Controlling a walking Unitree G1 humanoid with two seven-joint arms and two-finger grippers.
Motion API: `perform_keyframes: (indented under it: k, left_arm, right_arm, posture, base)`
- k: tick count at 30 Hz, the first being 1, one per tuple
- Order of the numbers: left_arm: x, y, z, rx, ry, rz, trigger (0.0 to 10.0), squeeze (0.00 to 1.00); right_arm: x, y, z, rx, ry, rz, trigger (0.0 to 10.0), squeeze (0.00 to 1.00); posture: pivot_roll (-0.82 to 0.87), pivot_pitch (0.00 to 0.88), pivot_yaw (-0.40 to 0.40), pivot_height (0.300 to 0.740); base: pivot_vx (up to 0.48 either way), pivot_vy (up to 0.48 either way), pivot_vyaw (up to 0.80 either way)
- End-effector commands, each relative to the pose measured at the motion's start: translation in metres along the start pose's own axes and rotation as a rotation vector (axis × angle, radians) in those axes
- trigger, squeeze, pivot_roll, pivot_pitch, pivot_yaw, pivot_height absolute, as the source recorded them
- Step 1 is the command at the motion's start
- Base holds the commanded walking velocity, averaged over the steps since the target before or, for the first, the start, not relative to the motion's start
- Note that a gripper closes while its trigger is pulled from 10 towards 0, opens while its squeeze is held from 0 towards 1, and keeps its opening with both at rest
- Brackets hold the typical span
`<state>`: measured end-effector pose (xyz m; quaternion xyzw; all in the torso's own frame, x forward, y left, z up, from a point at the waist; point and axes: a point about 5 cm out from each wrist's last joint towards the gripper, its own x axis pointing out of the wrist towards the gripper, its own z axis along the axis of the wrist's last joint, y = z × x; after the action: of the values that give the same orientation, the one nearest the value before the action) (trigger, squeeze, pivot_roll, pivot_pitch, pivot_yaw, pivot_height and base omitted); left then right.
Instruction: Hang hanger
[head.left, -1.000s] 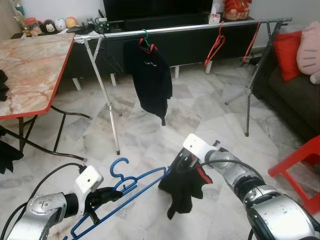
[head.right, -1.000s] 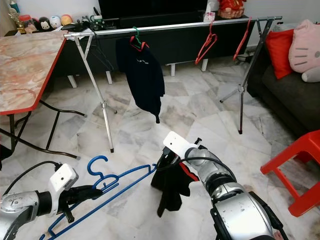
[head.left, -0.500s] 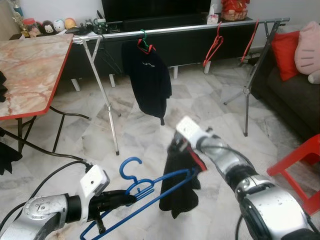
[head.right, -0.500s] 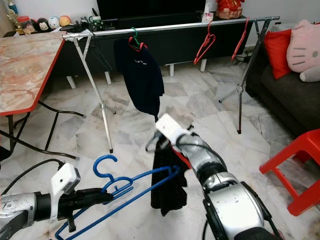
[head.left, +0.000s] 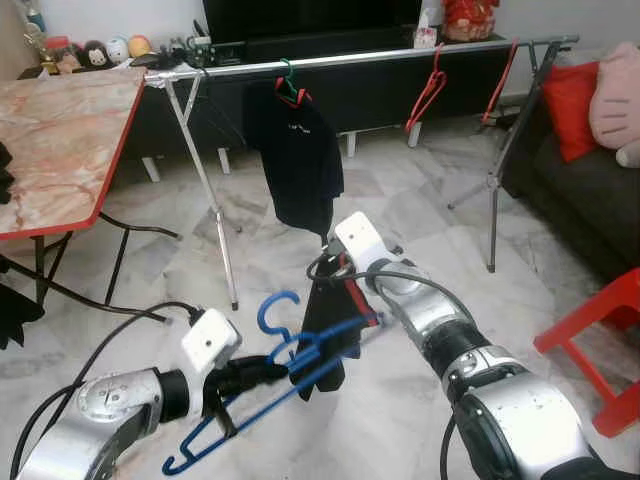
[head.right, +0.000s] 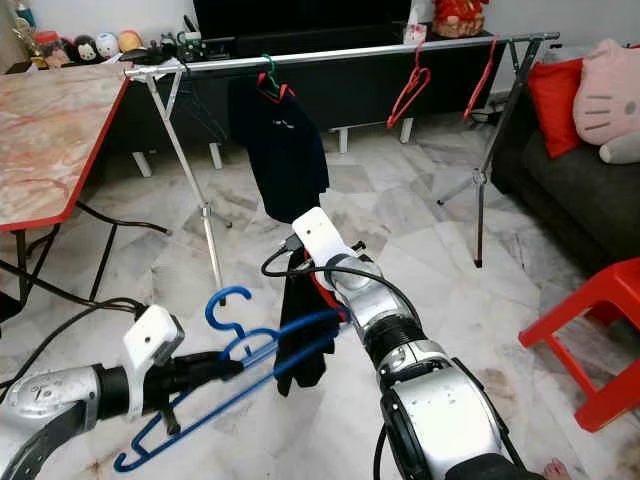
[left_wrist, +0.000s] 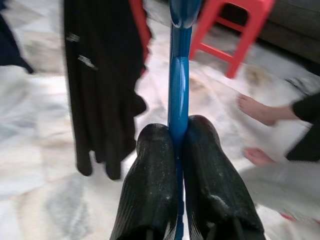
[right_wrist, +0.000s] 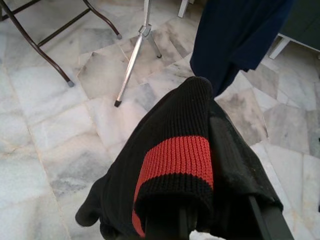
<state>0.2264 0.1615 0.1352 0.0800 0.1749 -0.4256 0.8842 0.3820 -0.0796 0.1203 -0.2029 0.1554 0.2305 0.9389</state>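
My left gripper (head.left: 276, 372) is shut on a blue hanger (head.left: 272, 308), held low in front of me with its hook up. In the left wrist view both black fingers (left_wrist: 150, 170) pinch the blue bar (left_wrist: 178, 85). My right gripper (head.left: 333, 276) is shut on a black garment (head.left: 322, 340) with a red stripe (right_wrist: 175, 160), which drapes over its fingers. One arm of the hanger passes in front of the hanging garment. Behind stands a silver clothes rail (head.left: 380, 55) with a dark shirt (head.left: 297, 160) on a green hanger and red hangers (head.left: 432, 85).
A marble-top folding table (head.left: 50, 140) stands at the left, and a red plastic stool (head.left: 600, 340) at the right. A dark sofa (head.left: 590, 190) with a red cushion lies beyond it. A person's bare feet (left_wrist: 260, 107) are on the floor nearby.
My right gripper has carried the garment up and to the left. My left gripper has lifted the hanger and pushed it right, so its arm now sits in front of the garment.
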Motion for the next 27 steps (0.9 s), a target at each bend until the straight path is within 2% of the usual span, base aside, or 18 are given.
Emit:
perform_keyframes:
  k: [1, 7, 10, 13, 27]
  left_arm:
    - [0.0, 0.008, -0.003, -0.011, 0.022, 0.065, 10.0, 0.0]
    - [0.002, 0.009, -0.003, -0.015, 0.022, 0.082, 10.0, 0.0]
    - [0.004, 0.019, -0.006, -0.019, 0.03, 0.171, 10.0, 0.0]
    - [0.001, 0.021, -0.009, -0.017, 0.053, 0.192, 10.0, 0.0]
    - [0.001, 0.021, -0.009, -0.017, 0.053, 0.192, 10.0, 0.0]
  right_arm:
    - [0.0, 0.001, 0.006, 0.007, -0.027, 0.003, 10.0, 0.0]
    - [-0.001, 0.001, 0.006, 0.009, -0.026, 0.004, 10.0, 0.0]
    - [-0.002, 0.0, 0.007, 0.004, -0.027, 0.005, 10.0, 0.0]
    - [-0.003, -0.004, 0.005, -0.007, -0.019, -0.008, 10.0, 0.0]
    - [-0.003, -0.004, 0.005, -0.007, -0.019, -0.008, 10.0, 0.0]
  posture:
    - [-0.12, 0.0, 0.022, 0.74]
    - [-0.12, 0.0, 0.022, 0.74]
    - [-0.12, 0.0, 0.017, 0.74]
    - [-0.12, 0.0, 0.013, 0.74]
    - [-0.12, 0.0, 0.013, 0.74]
  base:
    - [0.0, 0.0, 0.0]
    - [0.0, 0.0, 0.0]
    - [0.0, 0.0, 0.0]
    - [0.0, 0.0, 0.0]
    - [0.0, 0.0, 0.0]
